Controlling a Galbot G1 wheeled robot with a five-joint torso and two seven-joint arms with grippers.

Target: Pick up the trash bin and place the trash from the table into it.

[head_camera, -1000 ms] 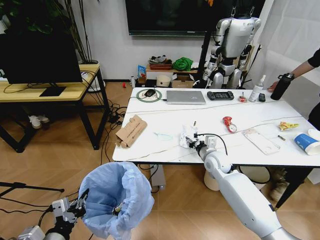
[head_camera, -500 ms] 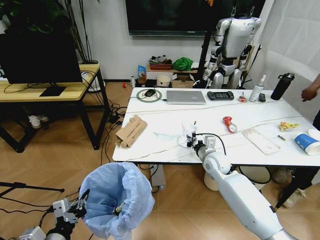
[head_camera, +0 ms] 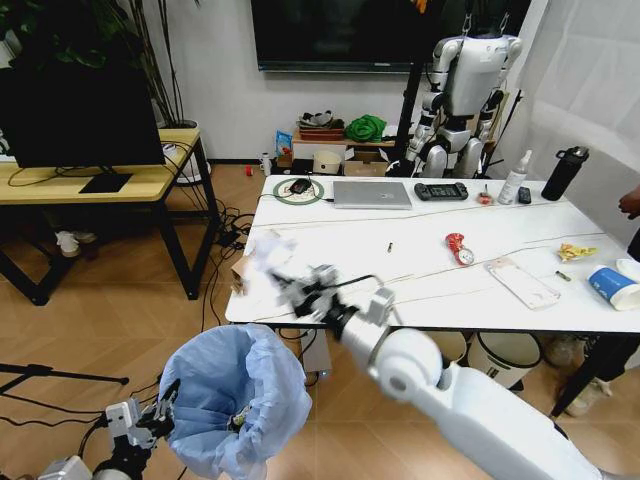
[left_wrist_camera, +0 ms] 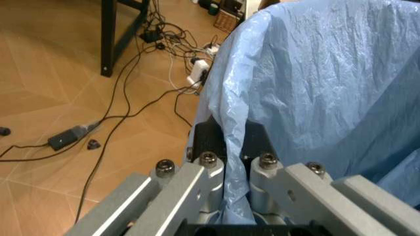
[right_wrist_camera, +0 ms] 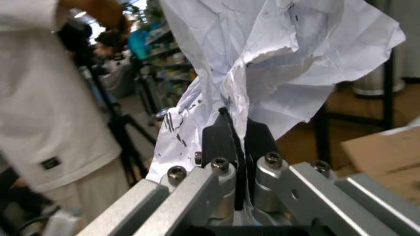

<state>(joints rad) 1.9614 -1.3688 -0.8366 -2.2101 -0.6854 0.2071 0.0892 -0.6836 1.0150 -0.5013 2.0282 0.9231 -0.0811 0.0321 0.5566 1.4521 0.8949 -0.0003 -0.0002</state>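
Head view showed the right tool [head_camera: 285,288] clamping crumpled paper [head_camera: 266,252] beside the table [head_camera: 440,285] edge — released short, it might miss the trash bin [head_camera: 235,395], which the left tool [head_camera: 160,412] pinched by its bag.

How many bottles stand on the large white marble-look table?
2: a slim white spray bottle and a black cylindrical bottle, both upright at the table's far right corner. The right arm hides part of its near edge.

Crinkled plastic bin liner [left_wrist_camera: 315,78]; creased white paper [right_wrist_camera: 276,54]; veined table [head_camera: 440,270].
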